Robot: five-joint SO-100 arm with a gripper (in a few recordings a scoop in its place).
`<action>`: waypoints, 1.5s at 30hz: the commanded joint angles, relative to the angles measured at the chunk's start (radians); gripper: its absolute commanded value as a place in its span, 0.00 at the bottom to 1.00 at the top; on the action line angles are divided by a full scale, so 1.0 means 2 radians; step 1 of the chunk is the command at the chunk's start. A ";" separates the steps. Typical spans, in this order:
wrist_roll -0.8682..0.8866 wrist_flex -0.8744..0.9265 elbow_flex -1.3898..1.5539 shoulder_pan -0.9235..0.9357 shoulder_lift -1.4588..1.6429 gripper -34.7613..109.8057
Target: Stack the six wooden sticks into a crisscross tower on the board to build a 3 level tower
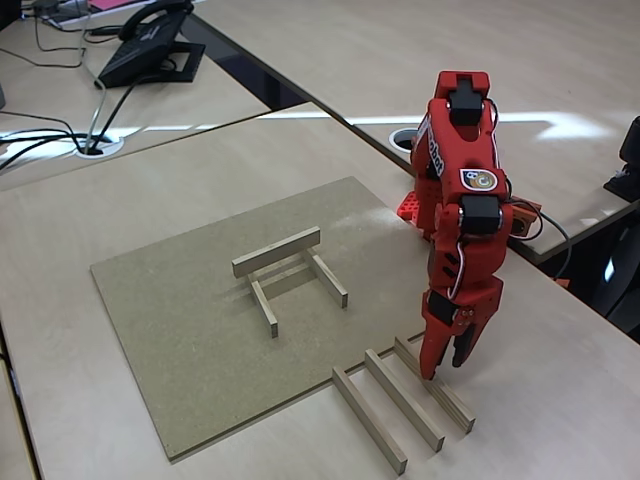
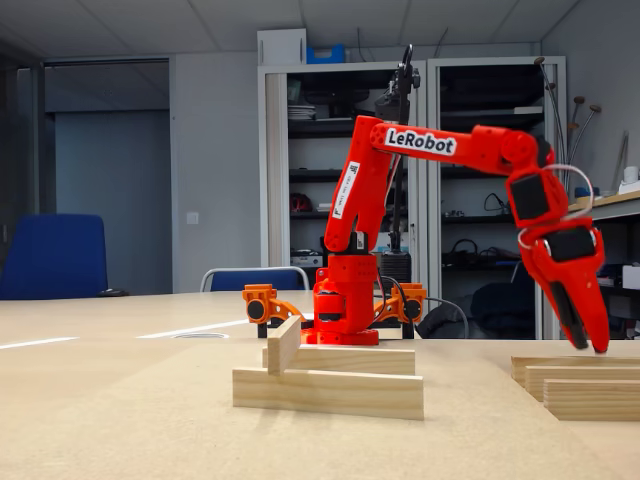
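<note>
On the pale worktop (image 1: 560, 400), the board (image 1: 180, 340) carries a part-built tower (image 1: 290, 275): two parallel sticks with a single crosspiece (image 1: 277, 251) laid over their far ends. Three more sticks lie side by side on the worktop just off the board's near right corner. The red arm (image 1: 465, 190) bends down over them, its claw (image 1: 447, 365) slightly apart and poised over about the middle of the rightmost stick (image 1: 433, 384), gripping nothing. The risks lie in the pickup: a grasp too far from the stick's middle may let it droop or swing, and closing here could nudge the middle stick (image 1: 403, 399) alongside. A tilted stick set down carelessly could knock the lone crosspiece askew.
</note>
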 commanded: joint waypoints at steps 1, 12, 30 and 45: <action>0.003 -0.008 -0.013 0.002 0.000 0.39; 0.002 -0.013 -0.038 0.012 -0.032 0.37; 0.018 -0.006 -0.067 0.022 -0.068 0.27; 0.094 0.079 -0.123 0.048 -0.058 0.24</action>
